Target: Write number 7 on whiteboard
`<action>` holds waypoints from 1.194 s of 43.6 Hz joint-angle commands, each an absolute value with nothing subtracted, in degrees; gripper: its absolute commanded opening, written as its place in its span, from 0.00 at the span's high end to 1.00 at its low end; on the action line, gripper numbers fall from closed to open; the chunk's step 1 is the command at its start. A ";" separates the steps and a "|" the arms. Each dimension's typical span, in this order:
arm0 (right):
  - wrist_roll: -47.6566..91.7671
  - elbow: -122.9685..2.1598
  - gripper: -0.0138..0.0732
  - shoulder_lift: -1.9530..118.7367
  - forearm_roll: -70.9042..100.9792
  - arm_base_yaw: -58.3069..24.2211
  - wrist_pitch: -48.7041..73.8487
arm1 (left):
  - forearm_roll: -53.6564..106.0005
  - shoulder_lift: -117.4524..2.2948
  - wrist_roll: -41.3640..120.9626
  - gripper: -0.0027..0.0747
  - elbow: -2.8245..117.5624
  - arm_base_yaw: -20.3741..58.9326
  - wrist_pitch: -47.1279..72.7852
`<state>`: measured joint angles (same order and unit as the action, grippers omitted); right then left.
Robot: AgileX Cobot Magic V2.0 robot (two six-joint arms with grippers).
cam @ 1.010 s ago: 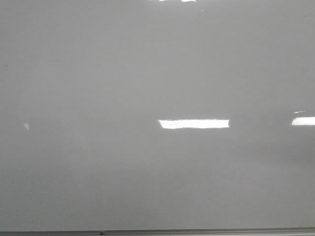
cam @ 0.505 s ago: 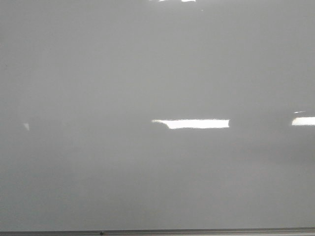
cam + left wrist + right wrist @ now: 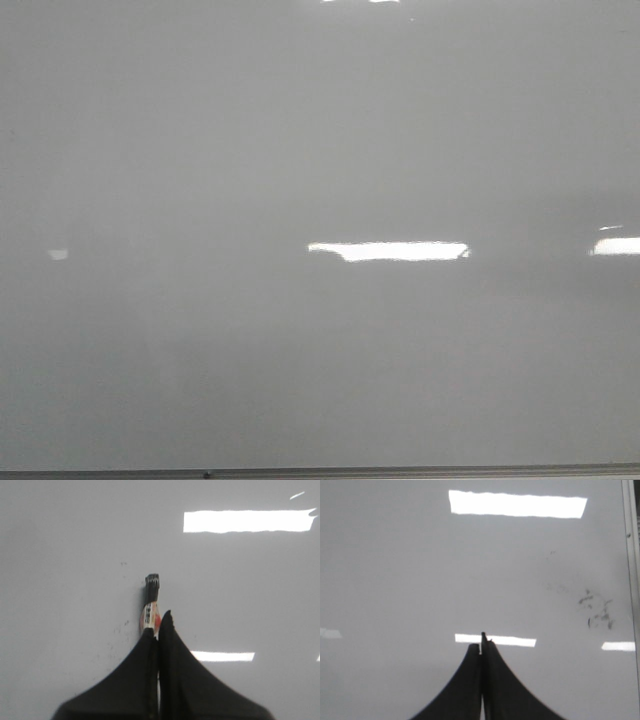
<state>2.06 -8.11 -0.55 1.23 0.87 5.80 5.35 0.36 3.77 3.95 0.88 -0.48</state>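
The whiteboard (image 3: 200, 150) is a glossy grey-white surface that fills the front view, with a thin metal strip along its bottom. It also fills the left wrist view (image 3: 60, 555) and the right wrist view (image 3: 395, 570). No number 7 stroke shows on it in any view. My left gripper (image 3: 157, 622) is shut on a marker (image 3: 151, 605) with a white and red barrel and a black end that points at the board. My right gripper (image 3: 481, 642) is shut and empty over the board. Neither gripper shows in the front view.
Bright rectangular light reflections (image 3: 390, 251) lie on the board. Faint dark smudges (image 3: 595, 612) sit near the board's metal edge strip (image 3: 631, 555) in the right wrist view. A few small specks (image 3: 117, 630) lie beside the marker.
In the front view the central light reflection has stretched a little to the left and changed shape. The small faint reflection at the left has also become wider.
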 commanded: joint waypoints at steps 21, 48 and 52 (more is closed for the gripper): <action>1.85 -40.79 0.92 15.84 1.54 0.78 24.02 | 5.69 -14.71 3.61 0.99 36.60 1.46 18.70; 1.85 -39.81 0.92 35.92 1.54 0.78 29.23 | 5.69 -28.15 3.61 0.99 34.21 1.46 23.52; 1.85 -38.82 0.92 38.22 1.54 0.78 29.51 | 5.69 -29.05 3.61 0.99 33.46 1.46 23.52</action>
